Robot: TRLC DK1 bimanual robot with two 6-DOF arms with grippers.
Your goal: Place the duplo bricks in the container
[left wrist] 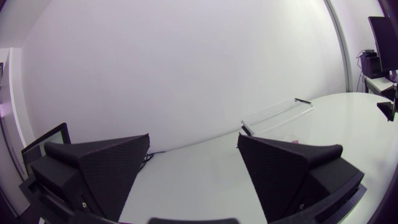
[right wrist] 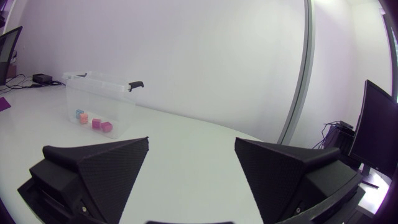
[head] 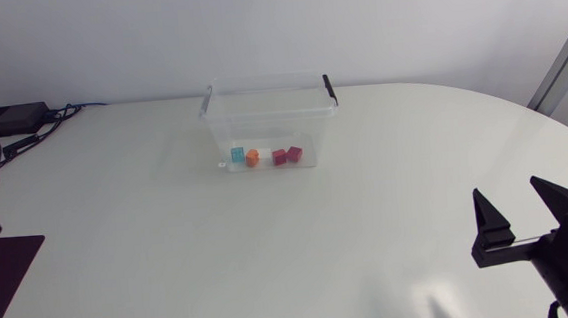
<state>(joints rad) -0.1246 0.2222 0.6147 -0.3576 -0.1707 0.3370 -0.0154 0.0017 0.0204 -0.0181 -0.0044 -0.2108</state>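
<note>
Both jaws spread wide, nothing held: left gripper, right gripper | 4 duplo bricks inside 1 clear container, far-centre on table | 1 blue brick, 1 orange brick, 2 magenta bricks

clear container with black handles; a turquoise brick, an orange brick, a magenta brick, a pink brick; white surface; left tool and right tool matte black, finely dotted.
</note>
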